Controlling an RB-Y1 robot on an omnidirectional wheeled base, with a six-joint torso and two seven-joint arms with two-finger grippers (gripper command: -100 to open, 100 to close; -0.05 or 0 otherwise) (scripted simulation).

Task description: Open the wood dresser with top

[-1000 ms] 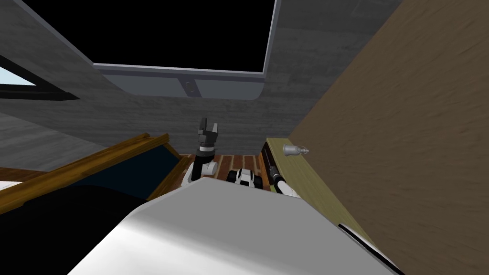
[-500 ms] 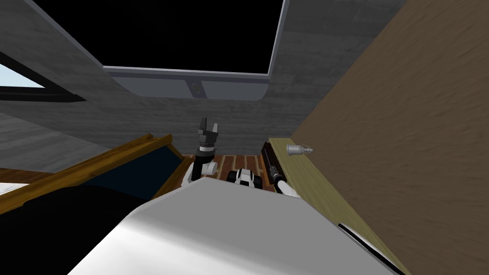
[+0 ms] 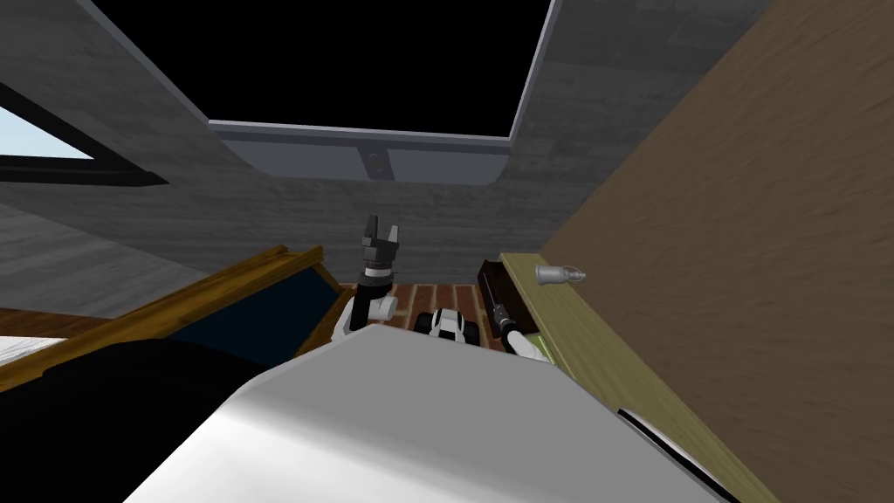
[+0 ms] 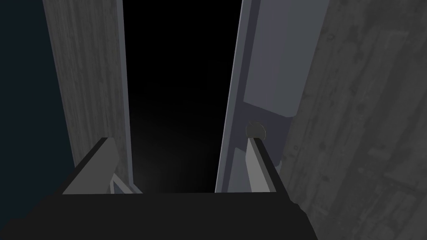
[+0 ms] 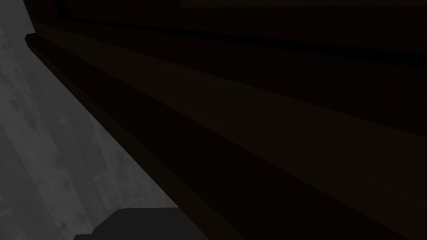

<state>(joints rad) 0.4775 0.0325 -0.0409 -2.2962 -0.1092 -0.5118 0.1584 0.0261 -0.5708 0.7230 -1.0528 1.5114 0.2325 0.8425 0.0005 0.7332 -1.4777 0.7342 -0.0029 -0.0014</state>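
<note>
Dresser (image 3: 576, 349) is hard up on my right, running along the brown wall (image 3: 742, 218). It has a flat olive-green top with a faint grain, and a much darker brown front that faces the plank floor (image 3: 428, 295). A small silver bell-shaped thing (image 3: 559, 275) lies on its side on the top, near the far end.

My right arm (image 3: 511, 330) is tucked in low against that dark front. From the wrist cam, the right gripper (image 5: 137, 224) is just its dark body at the edge, with the dresser's dark brown face (image 5: 271, 125) slanting right across in front of it, really dim. Honestly can't tell whether it's open or closed, or whether it has hold of anything.

The left gripper (image 3: 381, 234) is held up out in front of my chest, well clear of the dresser. Its two blades are spread wide with nothing between them (image 4: 179, 141), and it points at a black screen with a grey frame on the wall.
</note>
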